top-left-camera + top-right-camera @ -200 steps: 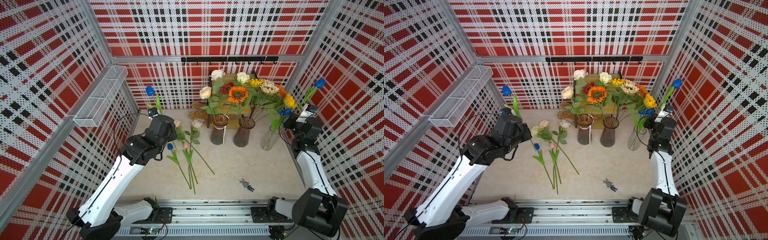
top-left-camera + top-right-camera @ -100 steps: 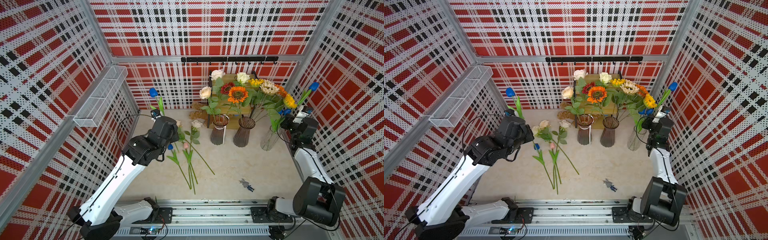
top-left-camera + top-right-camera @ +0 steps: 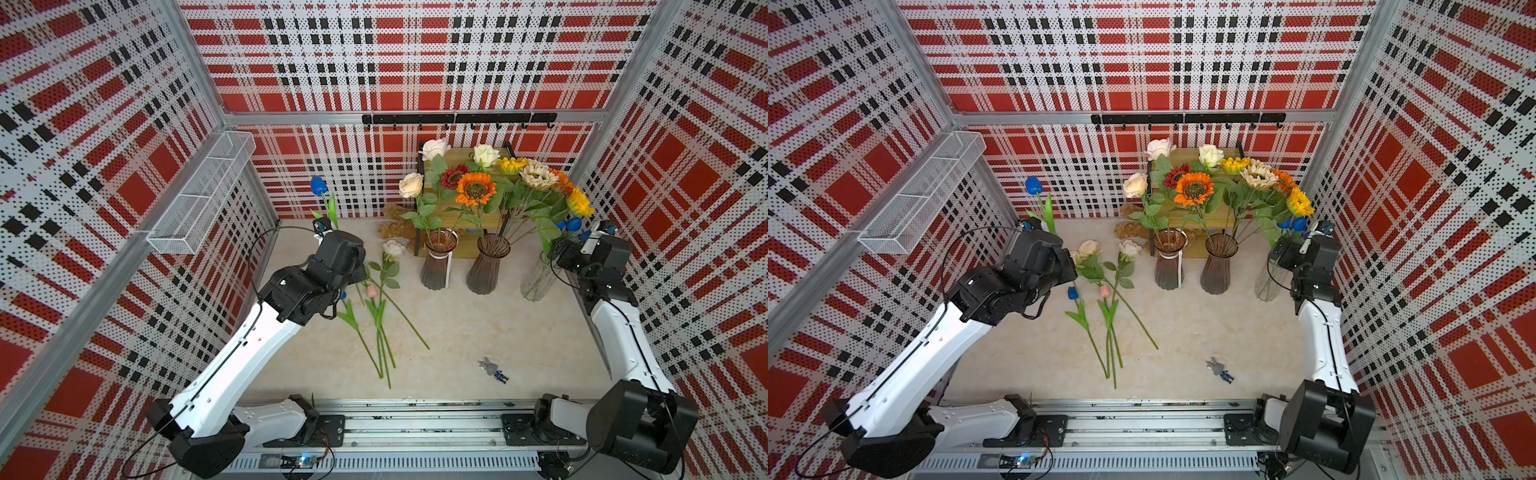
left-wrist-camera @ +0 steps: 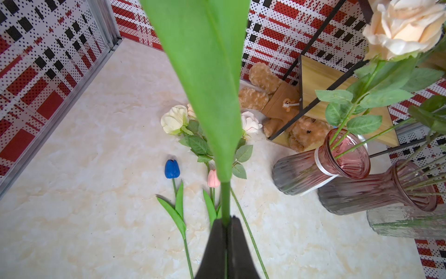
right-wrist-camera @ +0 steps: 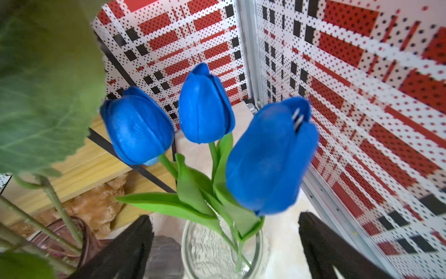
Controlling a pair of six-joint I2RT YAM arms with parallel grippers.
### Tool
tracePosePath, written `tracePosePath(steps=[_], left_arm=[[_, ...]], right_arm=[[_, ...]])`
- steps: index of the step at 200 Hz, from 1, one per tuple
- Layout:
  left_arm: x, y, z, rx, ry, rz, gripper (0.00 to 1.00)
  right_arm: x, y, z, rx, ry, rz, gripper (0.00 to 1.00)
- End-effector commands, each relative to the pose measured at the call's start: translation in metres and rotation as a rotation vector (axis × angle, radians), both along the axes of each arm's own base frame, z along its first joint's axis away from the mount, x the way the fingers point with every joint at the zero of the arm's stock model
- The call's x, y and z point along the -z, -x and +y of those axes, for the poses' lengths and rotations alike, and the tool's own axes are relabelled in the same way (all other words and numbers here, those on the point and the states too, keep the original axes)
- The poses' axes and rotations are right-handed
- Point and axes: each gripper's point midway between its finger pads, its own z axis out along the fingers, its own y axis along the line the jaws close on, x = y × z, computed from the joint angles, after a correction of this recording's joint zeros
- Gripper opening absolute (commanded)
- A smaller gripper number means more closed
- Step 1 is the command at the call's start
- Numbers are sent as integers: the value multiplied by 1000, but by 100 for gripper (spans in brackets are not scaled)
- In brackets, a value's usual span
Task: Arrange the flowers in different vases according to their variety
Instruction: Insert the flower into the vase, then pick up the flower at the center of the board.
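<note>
In both top views, holds a blue tulip point(image 3: 319, 185) upright at the end of the left arm point(image 3: 257, 332), bloom raised near the back-left corner. In a top view, beside that arm on the tabletop point(image 3: 478, 332): three cream roses point(image 3: 1129, 248), a pink tulip point(image 3: 1104, 291) and a loose blue tulip point(image 3: 1073, 293), lying flat with stems pointing away from the vases; well apart from them, alone, a small figurine point(image 3: 492, 370). Along the back, a row of three vases: a ribbed vase point(image 3: 435, 270) of cream and white roses point(image 3: 410, 185), a second ribbed vase point(image 3: 484, 270) of sunflowers point(image 3: 476, 189) in orange, red, yellow and cream, and a clear vase point(image 3: 536, 282) of blue tulips point(image 3: 573, 224), with the wrist of the right arm point(image 3: 623, 332) just beside its mouth. From the left wrist, shows the left fingers point(image 4: 217, 248) pressed together on the held blue tulip's green stem, one broad leaf rising up the middle of the frame; beneath, well clear of the fingers, the loose blue tulip, the pink tulip and the cream roses on the tabletop, a teddy bear point(image 4: 301, 130) lying at the foot of a wooden shelf point(image 4: 313, 77), and the three vases close together. From the right wrist, shows the right fingers point(image 5: 125, 248) spread wide either side of the clear vase's mouth, gripping nothing, with three blue tulips standing in the glass, the nearest bloom blurred.
</note>
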Motion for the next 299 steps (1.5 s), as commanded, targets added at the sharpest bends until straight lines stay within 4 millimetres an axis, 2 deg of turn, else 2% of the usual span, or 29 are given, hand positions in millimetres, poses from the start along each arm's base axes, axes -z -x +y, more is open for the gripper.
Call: tracePosePath(steps=[1,13,20,30,31,33,53,76,105,134,156,176,198,225,267,299], left_arm=[[-12,-3,-8,31,11,-29,0],[-12,-4,-12,46,10,-32,0],[-12,-5,-16,60,13,-35,0],[-12,-6,-28,117,34,-38,0],[-12,-6,-31,128,37,-38,0],[-12,-7,-34,147,44,-40,0],[-12,-5,-81,360,142,-58,0],[-22,3,-121,540,291,-135,0],[-38,13,-149,664,349,-213,0],[-40,19,-174,754,366,-233,0],[-39,18,-186,779,368,-237,0],[-37,16,-191,787,366,-237,0],[-34,13,-193,786,359,-237,0],[-32,11,-197,788,363,-232,0],[-30,10,-200,790,367,-230,0],[-21,8,-196,772,344,-224,0]], right_arm=[[21,33,2,66,-66,184,100],[24,43,5,69,-89,215,100],[16,45,6,69,-82,193,100],[19,52,9,69,-88,202,100],[24,55,19,31,-137,216,100],[29,59,25,15,-162,233,100],[34,77,62,-95,-250,201,100],[15,89,113,-265,-284,124,100],[0,93,188,-517,-281,116,100],[-19,95,263,-754,-265,54,96],[-21,93,310,-879,-257,62,91],[-33,95,345,-969,-261,26,89],[-41,96,365,-1017,-267,8,87],[-42,98,378,-1046,-271,11,83],[-48,99,389,-1069,-277,-6,79],[-53,99,387,-1063,-260,-19,78]])
